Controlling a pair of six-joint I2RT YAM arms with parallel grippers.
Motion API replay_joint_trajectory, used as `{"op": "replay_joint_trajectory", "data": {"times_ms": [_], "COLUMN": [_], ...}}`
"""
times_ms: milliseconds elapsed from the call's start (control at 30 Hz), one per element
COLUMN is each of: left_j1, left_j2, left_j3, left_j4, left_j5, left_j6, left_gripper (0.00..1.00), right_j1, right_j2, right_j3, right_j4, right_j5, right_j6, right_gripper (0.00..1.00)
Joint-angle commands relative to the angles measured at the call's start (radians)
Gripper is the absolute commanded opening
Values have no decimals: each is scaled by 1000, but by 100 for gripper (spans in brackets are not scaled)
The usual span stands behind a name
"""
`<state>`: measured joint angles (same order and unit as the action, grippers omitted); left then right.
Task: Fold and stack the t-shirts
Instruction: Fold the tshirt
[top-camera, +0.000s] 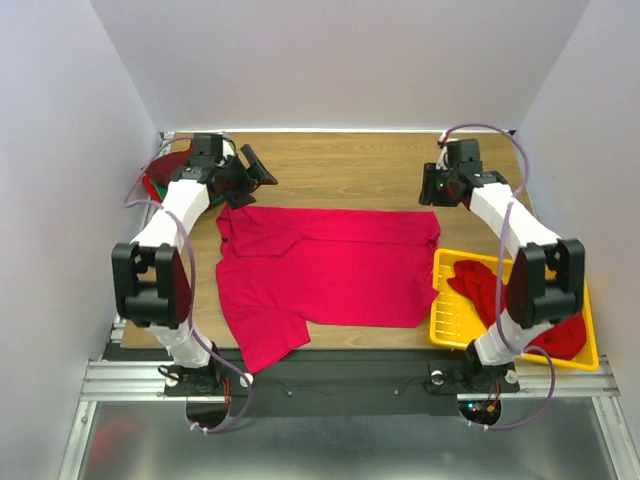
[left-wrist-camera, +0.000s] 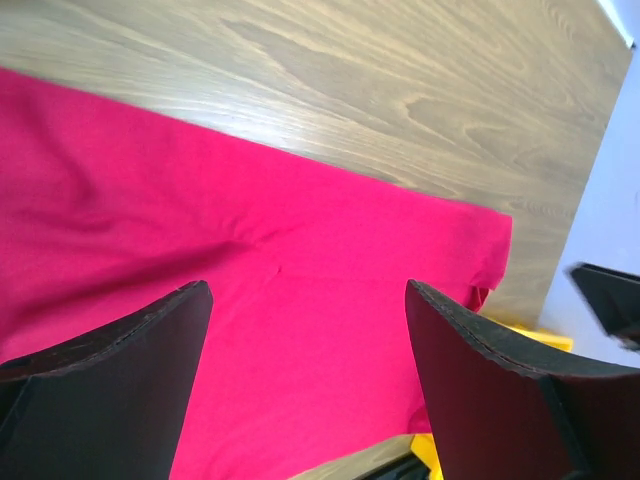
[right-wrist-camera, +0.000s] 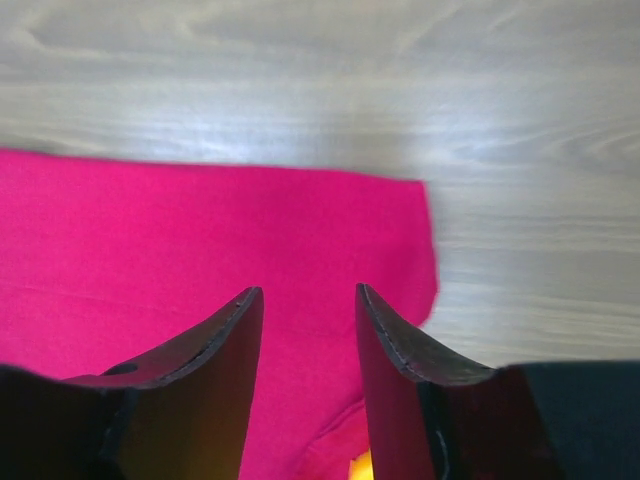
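A crimson t-shirt lies spread on the wooden table, folded once, one sleeve hanging toward the near edge. It fills part of the left wrist view and the right wrist view. My left gripper is open and empty above the shirt's far left corner. My right gripper is open and empty above the shirt's far right corner. More red shirts lie in the yellow tray. A pile of red and green cloth sits at the far left behind the left arm.
The yellow slotted tray stands at the near right, touching the shirt's right edge. White walls close in the table on the left, the back and the right. Bare wood shows beyond the shirt.
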<state>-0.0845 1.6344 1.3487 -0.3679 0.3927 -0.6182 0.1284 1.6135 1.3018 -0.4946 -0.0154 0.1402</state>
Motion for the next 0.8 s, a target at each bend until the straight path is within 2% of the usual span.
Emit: {"op": "replay_joint_trajectory", "data": {"times_ms": [0, 233, 400, 767], "left_j1": [0, 0, 0, 6], "left_j2": [80, 160, 173, 110], "left_j3": [-5, -95, -223, -290], "left_j4": [151, 251, 279, 199], "left_j5": [58, 107, 95, -43], "left_j6": [-49, -69, -61, -37], "left_gripper": [90, 90, 90, 92], "right_j1": [2, 2, 2, 2], "right_j2": [89, 210, 295, 518], "right_j3": [31, 25, 40, 224], "right_j4": [4, 5, 5, 4], "right_j5": [-110, -110, -113, -124], "right_j6": [56, 85, 108, 119], "right_gripper": [47, 45, 45, 45]}}
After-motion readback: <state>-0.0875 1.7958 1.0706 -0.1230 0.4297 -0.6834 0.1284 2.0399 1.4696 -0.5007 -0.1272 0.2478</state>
